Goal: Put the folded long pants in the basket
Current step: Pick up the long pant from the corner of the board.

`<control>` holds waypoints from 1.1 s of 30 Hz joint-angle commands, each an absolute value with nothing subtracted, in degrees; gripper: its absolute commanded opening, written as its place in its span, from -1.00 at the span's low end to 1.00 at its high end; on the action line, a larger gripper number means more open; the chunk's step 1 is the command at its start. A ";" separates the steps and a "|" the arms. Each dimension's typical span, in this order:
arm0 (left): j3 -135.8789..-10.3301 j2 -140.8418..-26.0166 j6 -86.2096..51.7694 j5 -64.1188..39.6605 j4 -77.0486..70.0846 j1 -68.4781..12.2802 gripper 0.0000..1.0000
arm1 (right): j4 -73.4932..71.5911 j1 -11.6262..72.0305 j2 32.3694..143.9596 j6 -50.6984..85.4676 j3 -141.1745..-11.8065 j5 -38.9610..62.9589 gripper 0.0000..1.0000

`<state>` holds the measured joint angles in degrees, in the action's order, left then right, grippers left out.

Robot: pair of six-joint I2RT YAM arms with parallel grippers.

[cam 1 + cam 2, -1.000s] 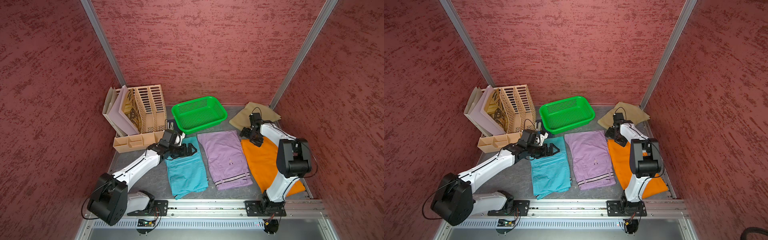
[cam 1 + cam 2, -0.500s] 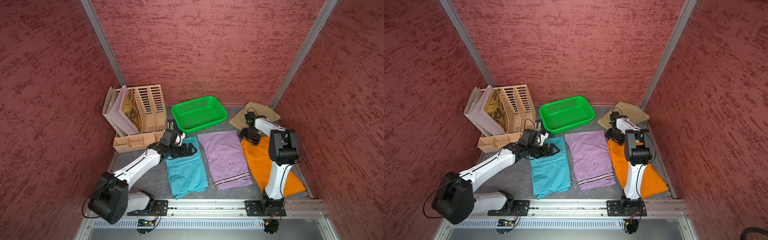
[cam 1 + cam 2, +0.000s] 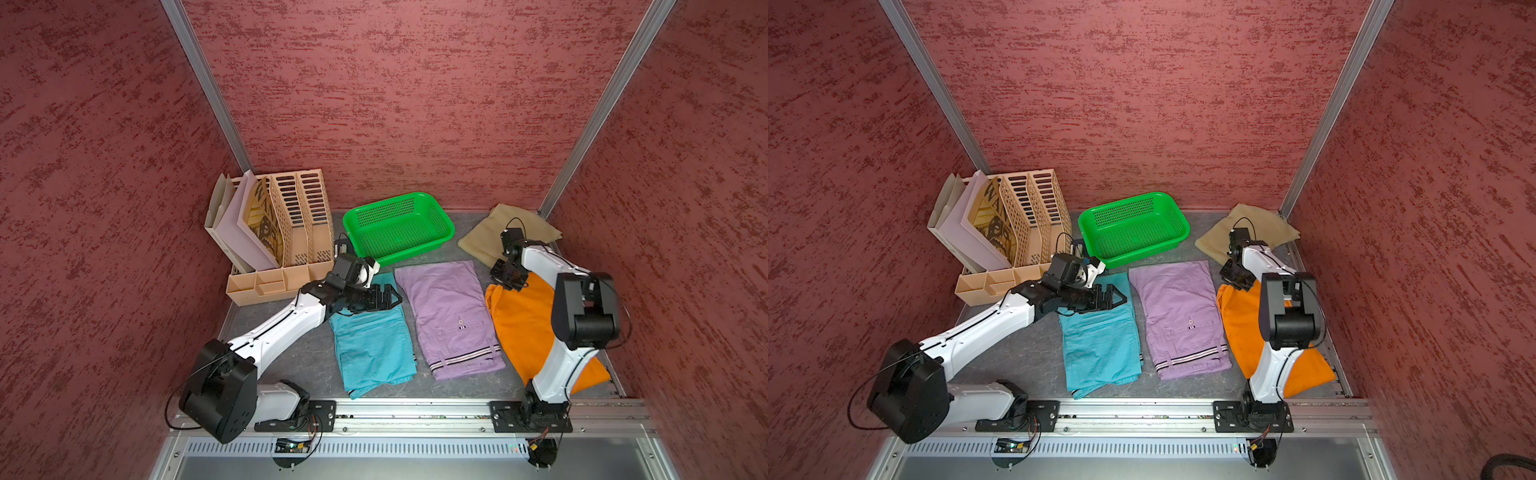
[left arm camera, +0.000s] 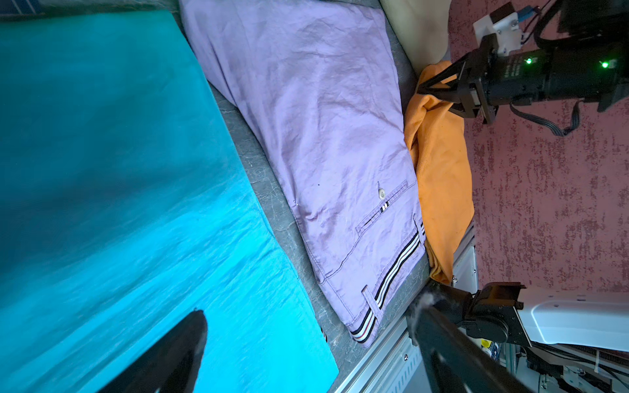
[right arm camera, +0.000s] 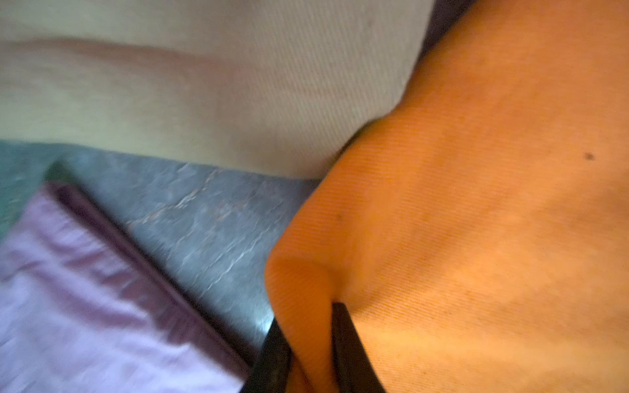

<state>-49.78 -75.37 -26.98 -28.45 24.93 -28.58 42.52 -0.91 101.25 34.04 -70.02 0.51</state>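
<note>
1. Fingers [image 5: 350,343] of your right hand [image 5: 306,354] pinch a fold of the bright orange folded cloth pants [image 3: 523,328].
2. Your left hand [image 3: 384,297] hovers spread wide over the teal folded pants [image 3: 372,353].
3. Your shallow green mesh plastic basket [image 3: 442,222] sits beyond the lilac pants [image 3: 449,307].

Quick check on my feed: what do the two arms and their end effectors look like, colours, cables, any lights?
Both arms have white link shells with bulky black joint housings. The left end effector and right end effector are black, with open triangular-framed fingers. Thin black cables loop off the wrists and base joints. Behind the right end effector, the left wrist view shows two green lights on the black housing and a white bracket beside it.
</note>
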 commanded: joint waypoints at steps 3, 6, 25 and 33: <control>-51.69 -75.05 -26.28 -29.22 25.32 -29.60 0.99 | 31.51 -1.73 84.61 28.03 -63.41 13.85 -1.00; -51.53 -74.55 -26.72 -29.52 24.89 -29.79 0.99 | 27.04 -1.68 77.34 25.69 -59.86 18.36 -1.00; -48.27 -77.62 -39.47 -34.18 12.76 -26.15 0.99 | 12.08 9.27 81.37 22.15 -57.90 44.88 -1.00; -51.47 -92.54 -52.93 -42.63 -8.35 -27.42 0.99 | 10.43 17.81 85.34 17.92 -53.93 44.25 -1.00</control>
<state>-48.66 -89.14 -46.61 -38.65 1.45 -25.74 14.83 15.99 85.25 20.73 -54.02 40.93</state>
